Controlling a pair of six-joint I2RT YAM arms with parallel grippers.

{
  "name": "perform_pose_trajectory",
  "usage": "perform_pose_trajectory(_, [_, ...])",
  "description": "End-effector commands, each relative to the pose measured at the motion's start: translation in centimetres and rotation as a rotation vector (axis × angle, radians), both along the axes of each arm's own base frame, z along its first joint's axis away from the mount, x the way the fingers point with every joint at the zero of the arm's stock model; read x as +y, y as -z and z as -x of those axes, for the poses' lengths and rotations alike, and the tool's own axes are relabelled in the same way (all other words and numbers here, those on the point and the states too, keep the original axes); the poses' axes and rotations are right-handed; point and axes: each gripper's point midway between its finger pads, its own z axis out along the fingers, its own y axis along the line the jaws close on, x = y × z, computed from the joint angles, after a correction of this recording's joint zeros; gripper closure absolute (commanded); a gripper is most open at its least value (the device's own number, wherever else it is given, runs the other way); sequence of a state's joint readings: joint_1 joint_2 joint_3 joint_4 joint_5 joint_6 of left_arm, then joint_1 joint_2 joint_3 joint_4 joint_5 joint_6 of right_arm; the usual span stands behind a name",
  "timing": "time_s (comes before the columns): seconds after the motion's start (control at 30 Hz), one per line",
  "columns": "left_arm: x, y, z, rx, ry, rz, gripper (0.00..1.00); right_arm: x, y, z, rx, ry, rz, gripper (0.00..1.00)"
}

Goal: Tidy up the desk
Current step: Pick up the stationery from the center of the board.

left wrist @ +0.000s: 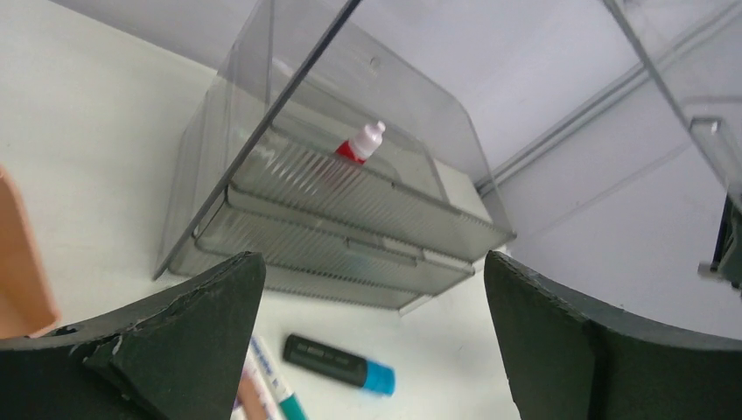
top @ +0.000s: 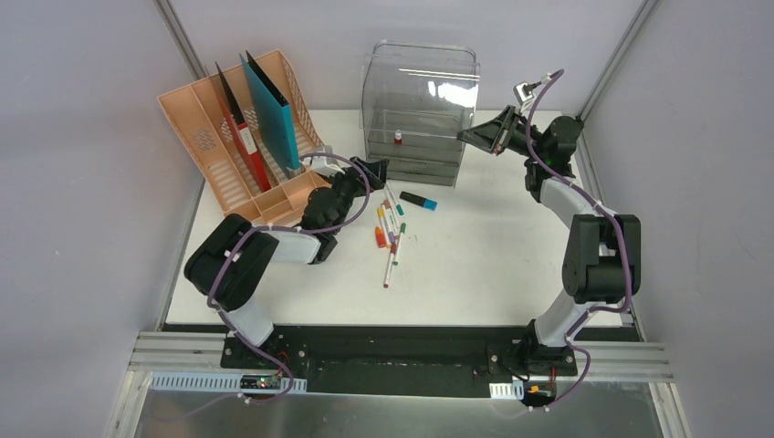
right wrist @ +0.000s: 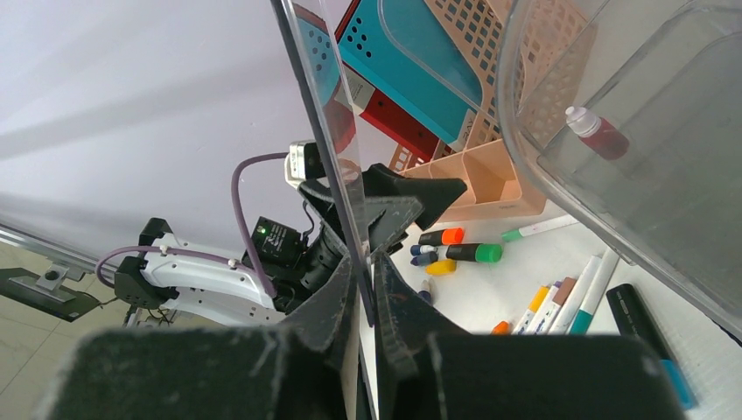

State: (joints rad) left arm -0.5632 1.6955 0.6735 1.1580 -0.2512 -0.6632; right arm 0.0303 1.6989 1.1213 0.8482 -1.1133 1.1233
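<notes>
The white desk carries a scatter of markers and a black marker with a blue cap near its middle. My left gripper hovers open over the far end of these markers with nothing between its fingers; in its wrist view the left gripper faces the clear drawer box. A clear grey drawer box stands at the back with a small red bottle inside. My right gripper is shut on the thin clear lid panel of that box.
A peach slotted file rack stands at the back left, holding a teal folder and a red folder. Grey walls and aluminium posts close in both sides. A black rail runs along the front edge.
</notes>
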Motion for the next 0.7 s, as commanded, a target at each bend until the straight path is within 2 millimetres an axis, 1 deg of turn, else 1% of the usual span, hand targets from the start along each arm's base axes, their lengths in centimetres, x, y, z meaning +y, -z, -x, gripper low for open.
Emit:
perform_pose_trajectory(0.0, [0.5,-0.6,2.4,-0.056,0.049,-0.125,0.01,0.1,-0.3,-0.2,-0.019,-0.001,-0.003,0.94])
perform_pose_trajectory(0.1, [1.6,1.6,3.6,0.018,0.045,-0.202,0.01,0.2,-0.2,-0.2,-0.018,-0.005,-0.002,0.94])
perform_pose_trajectory(0.17, [2.5,3.3,4.4,0.102,0.030,-0.229,0.01,0.3,-0.1,-0.2,-0.015,-0.007,-0.002,0.94])
perform_pose_trajectory(0.2, [3.0,4.6,4.9,0.167,0.025,-0.250,0.01,0.3,-0.1,-0.2,-0.014,-0.008,-0.002,0.94])
perform_pose_trajectory(0.27, [3.4,5.5,5.9,0.241,0.048,-0.278,0.01,0.3,0.0,-0.2,-0.015,-0.008,-0.001,0.94])
perform_pose_trajectory(0.4, [3.3,6.2,7.7,0.323,0.132,-0.344,0.01,0.3,0.2,-0.3,-0.010,-0.009,-0.001,0.94])
perform_pose_trajectory(0.47, [3.0,6.5,8.5,0.348,0.175,-0.368,0.01,0.3,0.2,-0.3,-0.009,-0.008,-0.001,0.94])
perform_pose_trajectory(0.57, [2.5,7.3,9.7,0.406,0.245,-0.399,0.01,0.3,0.3,-0.3,-0.009,-0.008,0.000,0.94])
perform_pose_trajectory(0.67, [1.9,8.1,10.7,0.471,0.303,-0.403,0.05,0.4,0.3,-0.3,-0.008,-0.009,0.001,0.94])
